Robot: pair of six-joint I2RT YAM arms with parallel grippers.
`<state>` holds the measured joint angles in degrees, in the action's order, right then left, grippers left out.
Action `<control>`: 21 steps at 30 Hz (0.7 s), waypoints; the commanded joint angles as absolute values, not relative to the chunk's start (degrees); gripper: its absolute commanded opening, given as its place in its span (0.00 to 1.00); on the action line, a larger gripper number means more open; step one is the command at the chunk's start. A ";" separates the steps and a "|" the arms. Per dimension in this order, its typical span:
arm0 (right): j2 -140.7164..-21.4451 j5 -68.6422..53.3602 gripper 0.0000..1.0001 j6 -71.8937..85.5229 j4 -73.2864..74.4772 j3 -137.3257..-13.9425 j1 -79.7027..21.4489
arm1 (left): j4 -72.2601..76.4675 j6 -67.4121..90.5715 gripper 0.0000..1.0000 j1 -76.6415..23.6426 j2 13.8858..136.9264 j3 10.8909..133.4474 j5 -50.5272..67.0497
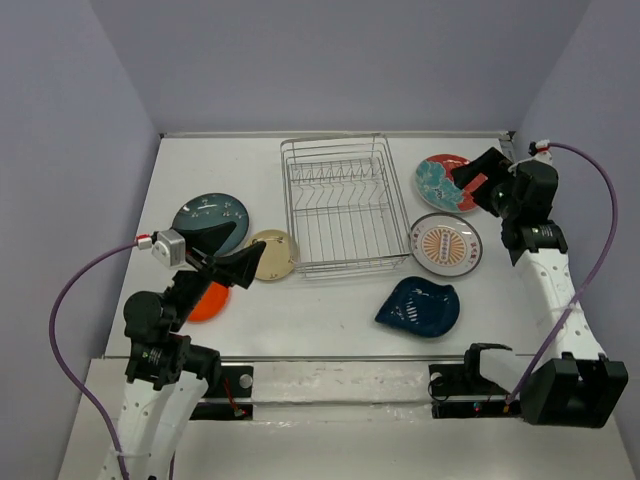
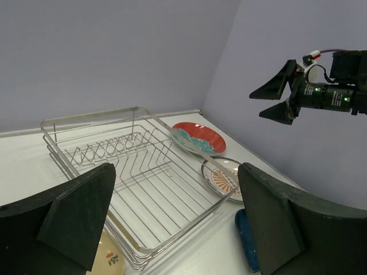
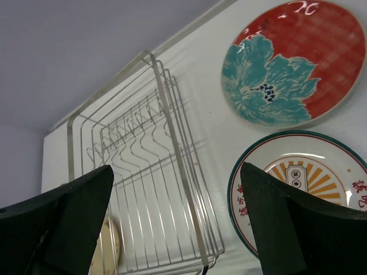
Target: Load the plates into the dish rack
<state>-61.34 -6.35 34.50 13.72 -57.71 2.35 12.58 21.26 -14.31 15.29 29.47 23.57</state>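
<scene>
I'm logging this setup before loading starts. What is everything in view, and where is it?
dish rack: one, silver wire, empty, mid-table
speckled plate: one, dark teal, left of the rack
beige plate: one, beige, by the rack's near left corner
orange plate: one, orange, near left, partly hidden by the left arm
flower plate: one, teal and red, right of the rack, far
sunburst plate: one, white and orange, right of the rack
wavy-edged plate: one, dark blue, near right
table: one, white
left gripper: one, black, open, empty
right gripper: one, black, open, empty
</scene>
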 commanded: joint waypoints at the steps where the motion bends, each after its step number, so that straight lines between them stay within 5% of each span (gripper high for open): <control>1: -64.68 -8.96 0.96 40.41 6.08 -58.54 8.51 | 13.28 19.43 0.99 -15.29 15.64 31.99 23.47; 15: -83.48 -7.29 0.81 47.11 -9.05 -54.14 21.97 | 2.99 17.40 0.99 -20.30 18.98 34.54 8.71; 21: -96.82 -16.86 0.73 47.81 -14.85 -56.07 26.54 | 1.06 16.88 0.99 -20.74 18.81 34.72 5.97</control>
<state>-90.50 -11.38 46.87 -7.51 -53.91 23.92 0.56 18.35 -20.25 18.68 32.27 8.43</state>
